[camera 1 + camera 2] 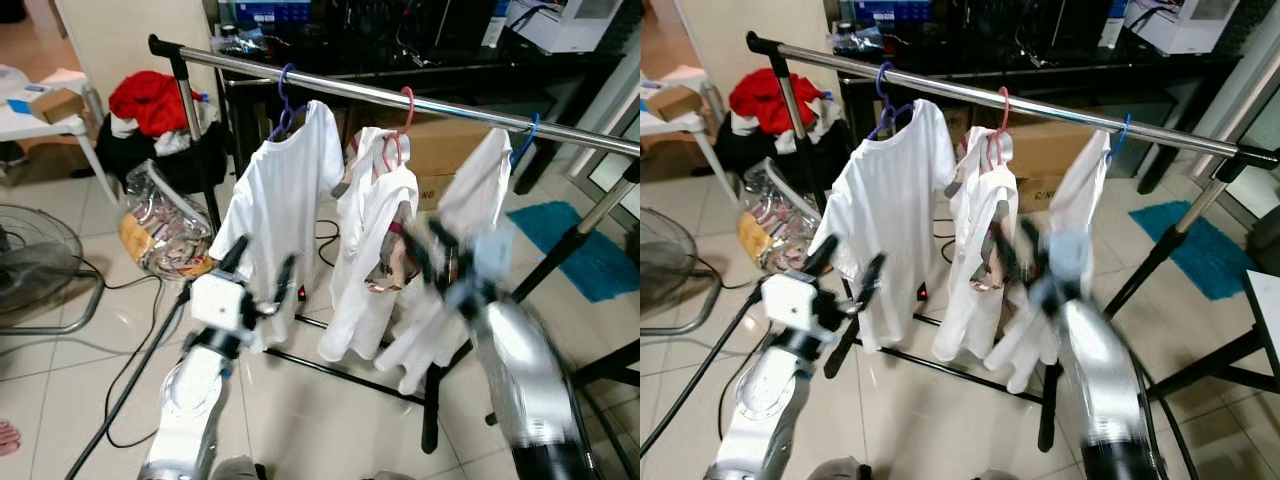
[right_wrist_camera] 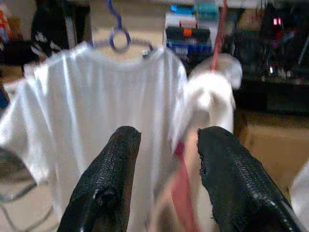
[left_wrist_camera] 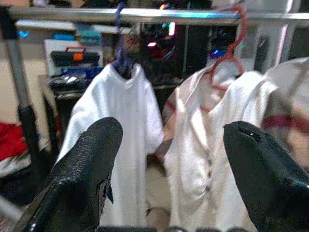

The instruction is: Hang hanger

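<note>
Hangers hold three white clothes on the shiny metal rail — a purple hanger on the left with a white T-shirt, a pink hanger in the middle with a white shirt, and a blue hanger on the right with another white cloth. Each hook sits over the rail and the T-shirt hangs fairly straight down, but the right cloth slants down toward the middle. The rail runs from far left to near right, sloping a little lower on the right, and the hangers are set across it at a slant. The rail has bare room at its left end by the black post and more bare room to the right of the blue hanger. Under the clothes is a black bottom bar on the pale tiled floor. The left gripper is up near the bottom of the T-shirt, with its fingers spread wide and nothing between them. The right gripper is blurry, right by the lower part of the white shirt; its fingers are a little apart, and something pink and blurry shows between them — I cannot tell if they touch it. Far left there is a red pile of clothes, a fan and a clear bag, and on the right a blue mat.
</note>
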Controlling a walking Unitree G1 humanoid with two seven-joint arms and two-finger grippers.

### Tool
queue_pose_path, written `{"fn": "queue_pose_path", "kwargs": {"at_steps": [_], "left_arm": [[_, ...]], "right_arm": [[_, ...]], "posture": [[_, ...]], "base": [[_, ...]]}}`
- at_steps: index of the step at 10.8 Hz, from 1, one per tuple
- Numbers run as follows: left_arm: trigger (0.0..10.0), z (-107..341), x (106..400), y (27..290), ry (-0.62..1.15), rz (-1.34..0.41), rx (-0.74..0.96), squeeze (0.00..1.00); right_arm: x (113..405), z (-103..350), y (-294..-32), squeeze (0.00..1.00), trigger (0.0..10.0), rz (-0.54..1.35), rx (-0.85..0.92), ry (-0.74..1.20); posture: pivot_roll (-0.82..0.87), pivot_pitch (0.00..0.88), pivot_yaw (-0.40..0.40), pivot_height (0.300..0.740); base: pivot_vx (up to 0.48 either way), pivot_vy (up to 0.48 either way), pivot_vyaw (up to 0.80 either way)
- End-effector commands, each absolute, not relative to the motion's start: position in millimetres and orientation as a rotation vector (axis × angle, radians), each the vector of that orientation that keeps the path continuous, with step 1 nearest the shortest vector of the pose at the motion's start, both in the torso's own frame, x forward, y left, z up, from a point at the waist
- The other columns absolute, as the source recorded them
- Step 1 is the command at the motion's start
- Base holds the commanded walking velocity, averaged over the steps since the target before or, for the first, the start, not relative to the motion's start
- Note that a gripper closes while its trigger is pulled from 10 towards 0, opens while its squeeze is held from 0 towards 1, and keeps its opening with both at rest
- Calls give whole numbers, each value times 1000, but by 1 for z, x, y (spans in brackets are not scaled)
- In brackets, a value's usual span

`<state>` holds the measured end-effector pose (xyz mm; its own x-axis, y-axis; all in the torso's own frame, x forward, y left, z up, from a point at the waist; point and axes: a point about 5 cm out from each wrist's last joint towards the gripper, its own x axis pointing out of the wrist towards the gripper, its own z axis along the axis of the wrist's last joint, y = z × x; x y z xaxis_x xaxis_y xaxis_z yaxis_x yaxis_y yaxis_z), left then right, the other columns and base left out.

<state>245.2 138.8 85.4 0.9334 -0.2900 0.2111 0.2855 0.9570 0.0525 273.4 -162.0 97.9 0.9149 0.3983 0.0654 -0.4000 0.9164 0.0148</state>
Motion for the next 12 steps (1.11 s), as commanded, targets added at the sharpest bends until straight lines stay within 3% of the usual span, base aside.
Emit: {"fn": "queue_pose_path", "kwargs": {"at_steps": [1,3,6,8,9,10,11,12], "left_arm": [[10000,80,244,140,-205,-277,21,0],[10000,63,243,144,-139,-228,-5,0],[10000,9,232,144,93,-259,54,0],[10000,-16,226,143,232,-236,42,0],[10000,-24,223,146,274,-219,44,0],[10000,-31,220,150,325,-184,22,0],[10000,-41,216,159,402,-117,1,0],[10000,-47,211,170,443,-46,-28,0]], "right_arm": [[273,96,-169,0,10000,390,-4,-66],[270,72,-188,0,10000,284,-38,7],[245,20,-199,0,10000,359,-113,196],[224,-9,-227,0,3294,306,-196,355],[220,-15,-228,0,3333,313,-203,388],[217,-21,-231,0,4980,294,-206,434],[212,-32,-238,0,10000,244,-225,524],[202,-44,-248,0,10000,183,-247,629]], "posture": [[8,0,-21,740],[16,0,-19,740],[21,0,-8,740],[26,0,3,740],[26,0,8,740],[25,0,10,740],[31,0,12,740],[20,0,3,740]], "base": [[0,0,0],[0,0,0],[0,0,0],[0,0,0],[0,0,0],[0,0,0],[0,0,0],[0,0,0]]}}
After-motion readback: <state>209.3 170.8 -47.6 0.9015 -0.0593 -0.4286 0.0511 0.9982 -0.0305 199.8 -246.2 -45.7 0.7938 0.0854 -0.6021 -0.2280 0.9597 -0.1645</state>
